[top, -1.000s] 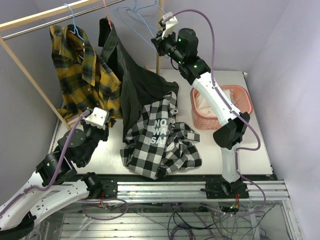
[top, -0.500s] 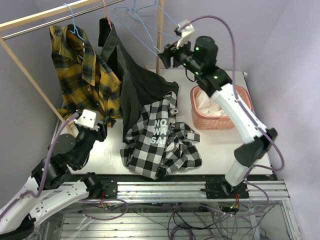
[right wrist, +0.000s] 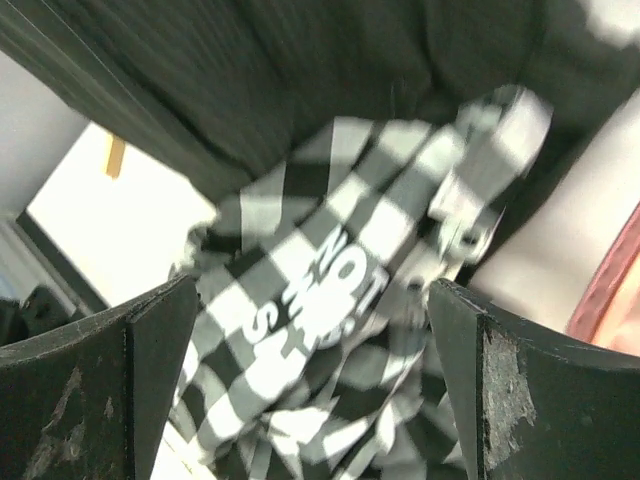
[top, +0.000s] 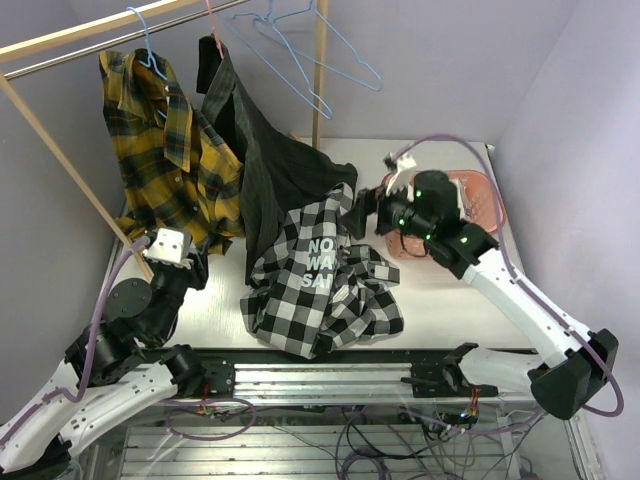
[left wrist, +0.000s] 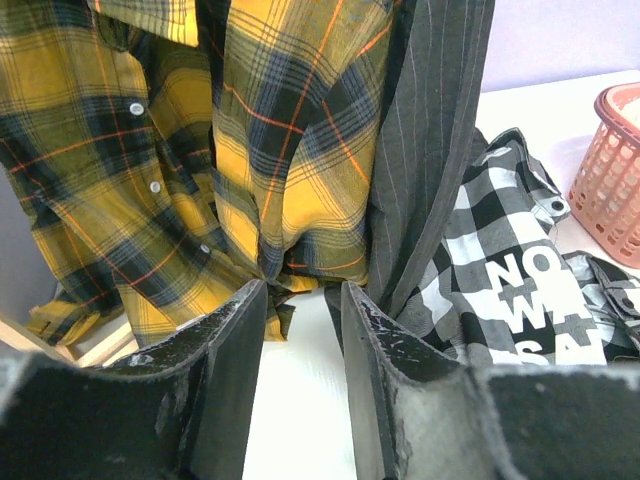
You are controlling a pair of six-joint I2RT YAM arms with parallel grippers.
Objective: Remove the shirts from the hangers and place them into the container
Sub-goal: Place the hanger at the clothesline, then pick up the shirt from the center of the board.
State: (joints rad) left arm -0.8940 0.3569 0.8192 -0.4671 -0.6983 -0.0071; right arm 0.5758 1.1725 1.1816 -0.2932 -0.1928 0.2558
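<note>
**Black-and-white shirt lies closest to the open right arm**

Seen from above, the black-and-white checked shirt [top: 320, 290] lies crumpled and off its hanger on the white table [top: 440, 300]. We see its long axis running from the far side toward the near edge. The right gripper [top: 358, 222] hovers just beside its far right corner and points left at it. The salmon-pink basket [top: 485, 188] sits behind that arm, on the shirt's right. The left gripper [top: 192, 262] waits near the table's left edge, farther from the heap. The yellow plaid shirt [top: 165, 150] and the dark pinstriped shirt [top: 270, 170] hang from the rail [top: 100, 40], beside two empty blue hangers [top: 320, 60].

At the left wrist, we find the jaws partly apart with nothing between them, aimed at the plaid hem. The pinstriped cloth hangs just to the right of it.

At the right wrist, the picture is blurred. We can see the jaws spread wide and empty, with the checked cloth and its white lettering between them and the basket's rim at the right edge.

We judge the right arm better placed: the shirt is ahead of it and to its left, and the basket is close on the other side.
</note>
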